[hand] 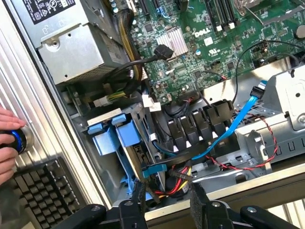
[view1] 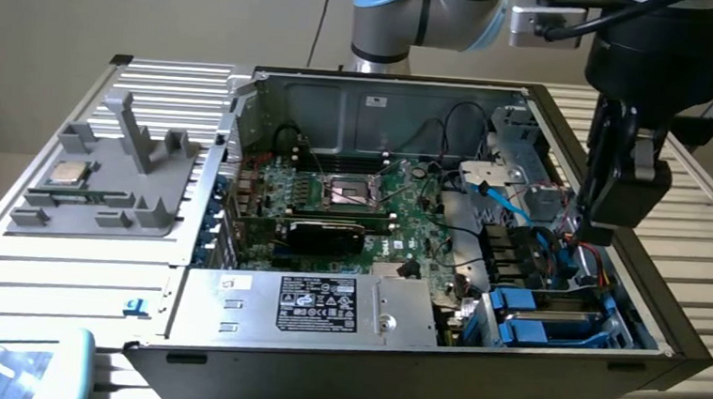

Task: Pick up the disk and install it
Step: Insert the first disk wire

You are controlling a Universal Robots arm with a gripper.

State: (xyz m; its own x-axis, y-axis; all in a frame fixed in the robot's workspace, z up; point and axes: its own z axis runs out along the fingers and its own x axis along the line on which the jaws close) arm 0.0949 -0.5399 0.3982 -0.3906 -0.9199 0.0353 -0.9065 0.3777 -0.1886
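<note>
Fingers point(hand: 139, 200) of the gripper point(hand: 167, 207) sit nearest the wrist camera; I note them spread apart with nothing between them but loose wiring and the rim of the case point(view1: 382, 375) beneath. I record the grip as released and empty. On the exterior view the gripper point(view1: 615, 213) hangs above the case's wall on the exterior view's right, over the tangle of leads near the blue cable point(view1: 507, 205). The disk point(view1: 555, 322) lies in its blue frame low in the corner of the case, on the exterior view's right and nearest that camera, just beside the power supply point(view1: 324, 305). It is lower than the fingers and offset from them toward that near corner, so it does not lie under the gap. The wrist view confirms this: the disk point(hand: 116, 136) stands off to one finger's side, apart from both tips. I judge its long axis to run roughly along the case's near wall, though the frame and cables cover much of it. A person's hand point(hand: 7, 140) rests on a knob outside the case, next to a keyboard point(hand: 43, 191), well apart from the gripper.
</note>
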